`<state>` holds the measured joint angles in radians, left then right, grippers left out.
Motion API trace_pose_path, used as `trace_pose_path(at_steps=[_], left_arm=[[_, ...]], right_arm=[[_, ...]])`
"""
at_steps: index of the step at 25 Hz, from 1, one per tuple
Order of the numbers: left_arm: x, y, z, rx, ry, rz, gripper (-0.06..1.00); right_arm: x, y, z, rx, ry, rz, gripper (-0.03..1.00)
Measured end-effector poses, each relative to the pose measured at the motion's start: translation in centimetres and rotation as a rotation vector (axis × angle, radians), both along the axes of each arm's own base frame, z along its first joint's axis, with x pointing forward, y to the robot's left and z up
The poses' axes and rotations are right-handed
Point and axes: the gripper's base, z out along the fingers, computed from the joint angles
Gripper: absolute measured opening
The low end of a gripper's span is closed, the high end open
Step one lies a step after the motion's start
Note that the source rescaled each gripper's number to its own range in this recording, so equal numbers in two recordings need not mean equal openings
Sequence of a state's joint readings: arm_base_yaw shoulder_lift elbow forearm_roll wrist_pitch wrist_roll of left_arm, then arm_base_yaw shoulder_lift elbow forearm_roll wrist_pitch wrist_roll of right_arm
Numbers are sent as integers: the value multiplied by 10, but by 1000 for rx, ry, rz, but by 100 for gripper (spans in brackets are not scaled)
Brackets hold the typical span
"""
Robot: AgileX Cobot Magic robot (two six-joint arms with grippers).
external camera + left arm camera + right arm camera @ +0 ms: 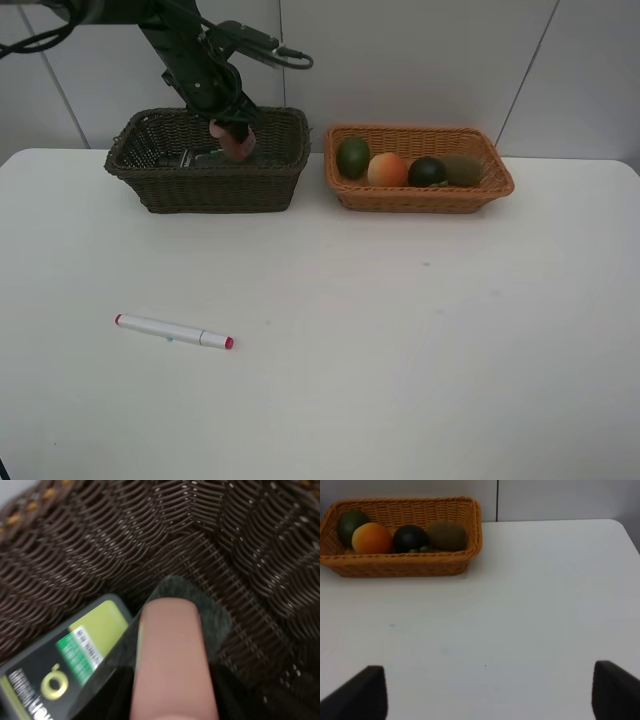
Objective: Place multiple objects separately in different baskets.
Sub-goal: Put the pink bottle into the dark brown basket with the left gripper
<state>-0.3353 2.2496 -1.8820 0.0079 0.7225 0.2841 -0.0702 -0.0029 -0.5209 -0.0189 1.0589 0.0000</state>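
Note:
My left gripper [232, 135] reaches down into the dark brown basket [205, 188] and is shut on the pink bottle [238, 142]. In the left wrist view the pink bottle [172, 660] hangs over the basket's woven floor [240, 580], above a dark eraser [216, 617] and beside the dark-green box [55, 675]. The white pink-tipped marker [172, 331] lies on the table at the front left. The tan basket [420, 198] holds the green fruit [352, 157], orange-red fruit [388, 170], dark-green round fruit [428, 172] and kiwi [463, 170]. My right gripper [490, 695] is open over bare table.
The two baskets stand side by side at the back of the white table [400, 330], close to the grey wall. In the right wrist view the tan basket [395, 565] sits well beyond the gripper. The right arm is outside the exterior view.

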Motion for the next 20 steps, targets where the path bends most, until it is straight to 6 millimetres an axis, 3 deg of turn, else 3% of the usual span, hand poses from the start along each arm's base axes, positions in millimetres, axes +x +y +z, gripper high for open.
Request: trace_pose_path(at_steps=[2,17,18,20], left_arm=[[2,-2,-7,-21,0,6,30],[5,-6,-3,-100,-29,29,30],[5,-7,-3,-101,-28,28,31],[6,-7,-2,-99,-37,20,54]], right_arm=[[0,0,0,0,0,0,98],[0,0,0,0,0,0,98],[0,0,0,0,0,0,98],[0,0,0,0,0,0,98]])
